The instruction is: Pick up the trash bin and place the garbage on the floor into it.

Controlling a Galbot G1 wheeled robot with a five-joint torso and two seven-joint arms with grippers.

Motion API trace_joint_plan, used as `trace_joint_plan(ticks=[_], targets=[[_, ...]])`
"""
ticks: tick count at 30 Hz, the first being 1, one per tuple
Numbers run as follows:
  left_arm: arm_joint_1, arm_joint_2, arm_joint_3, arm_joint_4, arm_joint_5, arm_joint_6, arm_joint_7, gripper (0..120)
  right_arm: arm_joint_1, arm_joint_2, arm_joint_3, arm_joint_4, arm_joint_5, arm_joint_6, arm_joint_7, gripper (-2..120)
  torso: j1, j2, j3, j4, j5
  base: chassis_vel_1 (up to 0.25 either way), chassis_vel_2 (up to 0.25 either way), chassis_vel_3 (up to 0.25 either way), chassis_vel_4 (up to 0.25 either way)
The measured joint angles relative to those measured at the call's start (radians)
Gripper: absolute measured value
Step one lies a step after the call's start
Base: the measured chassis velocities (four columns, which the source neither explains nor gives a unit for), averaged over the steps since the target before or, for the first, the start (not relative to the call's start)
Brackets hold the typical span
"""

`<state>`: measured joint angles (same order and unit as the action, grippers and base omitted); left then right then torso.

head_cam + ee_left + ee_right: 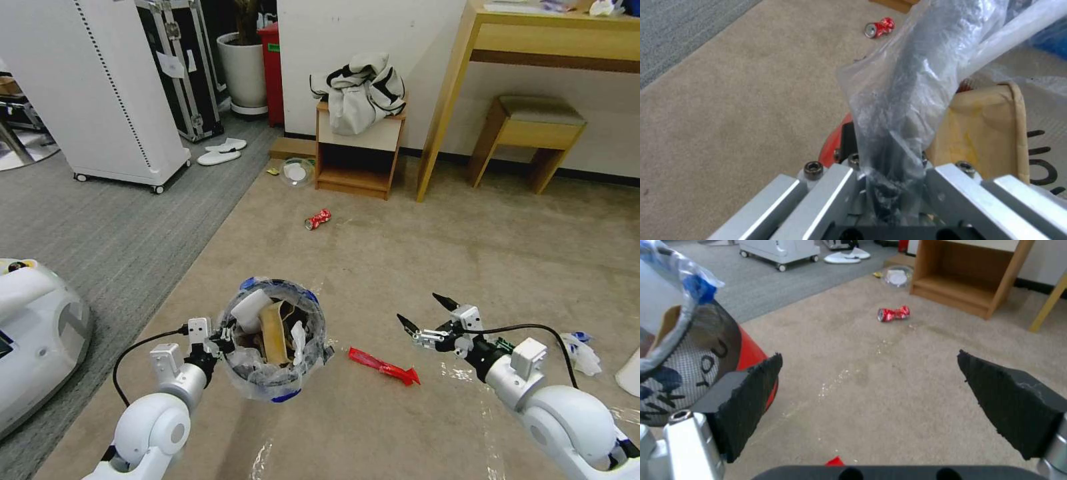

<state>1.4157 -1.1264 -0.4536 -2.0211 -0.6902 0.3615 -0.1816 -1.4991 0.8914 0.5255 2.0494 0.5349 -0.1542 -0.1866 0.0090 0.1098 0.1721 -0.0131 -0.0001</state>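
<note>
The trash bin, blue and red with a crinkled clear liner, hangs just above the beige floor. My left gripper is shut on its bag-covered rim, beside a brown carton inside it. My right gripper is open and empty to the bin's right. Its black pads frame bare carpet, with the bin's red wall beside one of them. A red wrapper lies between the bin and the right gripper. Farther off lies a crushed red can. A white crumpled piece sits at right.
White slippers rest on the grey carpet. A clear round container lies by the wooden side table, which carries a jacket. A white machine stands at left, a desk leg and stool at the back right.
</note>
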Motion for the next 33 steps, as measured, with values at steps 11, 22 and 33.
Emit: trace_joint_plan(ticks=[11, 22, 33], targets=[[-0.013, 0.000, 0.001, 0.008, -0.015, -0.001, 0.000, 1, 0.090, 0.032, -0.118, -0.156, -0.031, 0.010, -0.012, 100, 0.000, 0.000, 0.000, -0.0001, 0.0001, 0.000, 0.000, 0.000, 0.000], [-0.015, -0.019, 0.005, 0.027, -0.007, -0.006, 0.008, 1, 0.210, -0.013, -0.271, -0.309, 0.002, 0.007, -0.011, 100, 0.000, 0.000, 0.000, -0.0003, 0.0001, 0.000, 0.000, 0.000, 0.000], [-0.021, -0.026, 0.007, 0.040, -0.003, -0.012, 0.016, 1, 0.331, -0.052, -0.372, -0.421, 0.077, -0.046, -0.025, 100, 0.000, 0.000, 0.000, -0.0001, 0.0002, 0.000, 0.000, 0.000, 0.000]])
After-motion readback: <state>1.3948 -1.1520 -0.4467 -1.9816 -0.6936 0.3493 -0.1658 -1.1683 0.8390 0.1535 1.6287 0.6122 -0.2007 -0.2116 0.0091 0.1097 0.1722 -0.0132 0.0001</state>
